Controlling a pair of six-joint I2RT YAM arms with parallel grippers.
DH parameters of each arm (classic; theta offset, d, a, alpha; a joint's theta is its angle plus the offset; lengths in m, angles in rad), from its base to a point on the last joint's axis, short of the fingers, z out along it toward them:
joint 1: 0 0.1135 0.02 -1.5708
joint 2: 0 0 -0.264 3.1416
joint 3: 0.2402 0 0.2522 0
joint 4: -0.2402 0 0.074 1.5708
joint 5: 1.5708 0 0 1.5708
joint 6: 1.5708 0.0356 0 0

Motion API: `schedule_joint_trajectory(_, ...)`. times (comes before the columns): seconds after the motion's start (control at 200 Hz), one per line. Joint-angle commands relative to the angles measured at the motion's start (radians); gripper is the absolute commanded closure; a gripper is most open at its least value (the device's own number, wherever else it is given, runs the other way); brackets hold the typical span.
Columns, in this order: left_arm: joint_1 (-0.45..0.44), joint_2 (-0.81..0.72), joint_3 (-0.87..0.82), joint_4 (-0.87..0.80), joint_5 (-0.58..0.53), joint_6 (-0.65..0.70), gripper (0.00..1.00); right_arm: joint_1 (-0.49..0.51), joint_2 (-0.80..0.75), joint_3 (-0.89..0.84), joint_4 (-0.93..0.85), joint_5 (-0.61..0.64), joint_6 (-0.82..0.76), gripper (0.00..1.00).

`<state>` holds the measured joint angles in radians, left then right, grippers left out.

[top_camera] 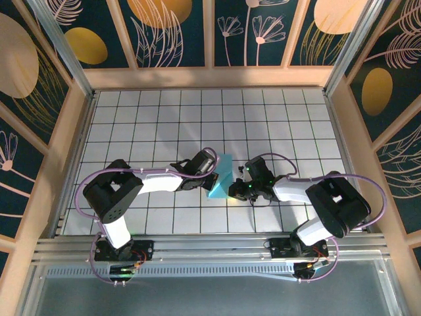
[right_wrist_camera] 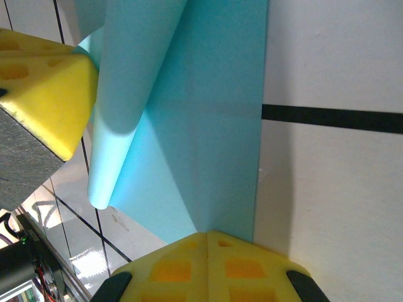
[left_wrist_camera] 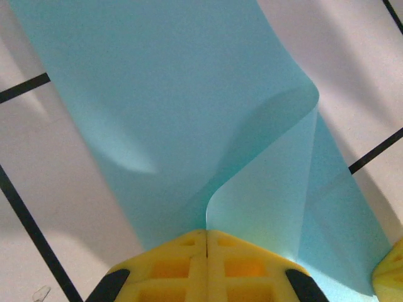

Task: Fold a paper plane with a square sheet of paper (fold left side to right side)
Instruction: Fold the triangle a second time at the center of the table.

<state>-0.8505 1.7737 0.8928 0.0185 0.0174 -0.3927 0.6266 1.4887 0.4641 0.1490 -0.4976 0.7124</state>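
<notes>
Progress looks partial: the square sheet of paper [top_camera: 221, 172] is neither a flat square nor a finished dart. It sits near the middle of the tiled tabletop [top_camera: 164, 118], toward the near edge, mostly flat on the surface between the two arms, with one part lifted and curled over. The left end effector [top_camera: 212, 179] meets it from the left and the right end effector [top_camera: 238, 189] from the right, the two close together. In each wrist view the yellow fingers are pressed together with no gap, and the paper's edge runs into their tips, so both appear to be pinching the sheet. From the left wrist one layer curls up and over another in a soft, rounded bend, not a sharp fold. From the right wrist a loose roll of paper hangs beside a flatter strip that lies on the tiles. I judge the left-to-right fold to be under way but not pressed flat. No pointed nose or wings are visible, so the later folds remain to be done.
</notes>
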Motion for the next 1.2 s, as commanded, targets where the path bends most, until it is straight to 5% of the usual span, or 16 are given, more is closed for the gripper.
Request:
schedule_joint_trajectory(0.0, 0.006, -0.022, 0.019, -0.013, -0.002, 0.024, 1.00, 0.003, 0.036, -0.009, -0.082, 0.065, -0.012, 1.00)
schedule_joint_trajectory(1.196, 0.006, -0.022, 0.021, 0.001, 0.014, 0.062, 1.00, -0.011, 0.042, 0.013, -0.110, 0.080, -0.038, 1.00)
